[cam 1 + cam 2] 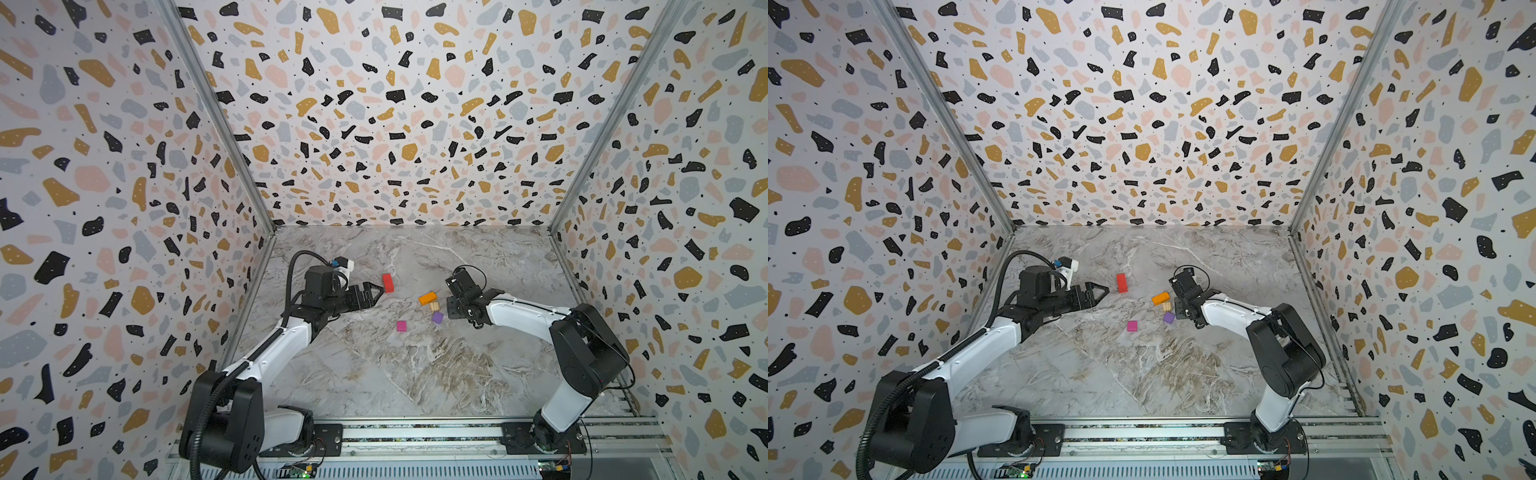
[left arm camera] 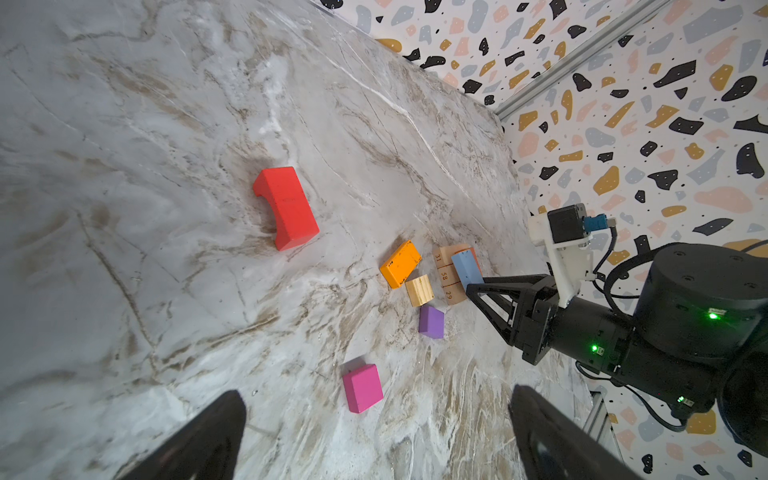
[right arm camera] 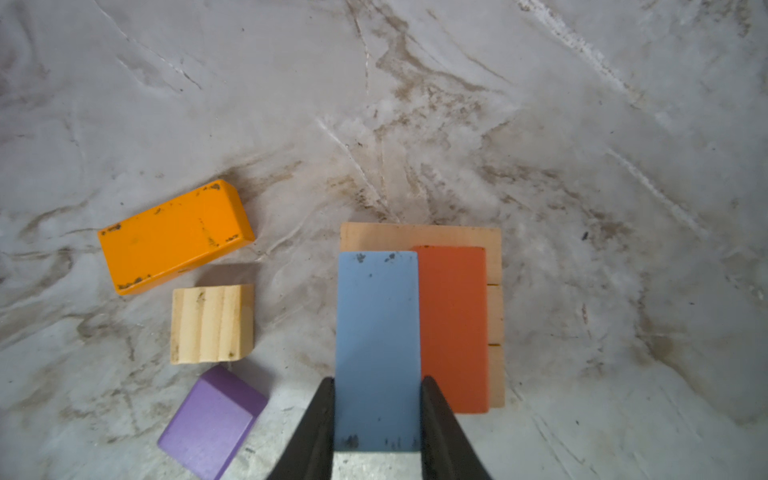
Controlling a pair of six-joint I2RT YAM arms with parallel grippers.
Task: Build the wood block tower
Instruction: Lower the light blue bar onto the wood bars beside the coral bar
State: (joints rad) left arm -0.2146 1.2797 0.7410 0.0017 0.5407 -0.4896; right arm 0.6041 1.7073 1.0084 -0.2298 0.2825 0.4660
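Observation:
The tower is a base of tan bars (image 3: 494, 266) with an orange-red block (image 3: 453, 324) lying on it. My right gripper (image 3: 378, 379) is shut on a light blue block (image 3: 376, 332), held over the base right beside the orange-red one; whether it rests there I cannot tell. Loose wood blocks lie close by: an orange block (image 3: 174, 237), a tan cube (image 3: 212, 324) and a purple cube (image 3: 212, 419). Farther left are a magenta block (image 2: 362, 387) and a red block (image 1: 387, 283). My left gripper (image 1: 377, 292) is open and empty, its tips well above the table, short of the red block.
Patterned walls close in the marble table (image 1: 374, 374) at the back and both sides. A metal rail (image 1: 415, 432) carrying both arm bases runs along the front edge. In both top views the right wrist hides the tower.

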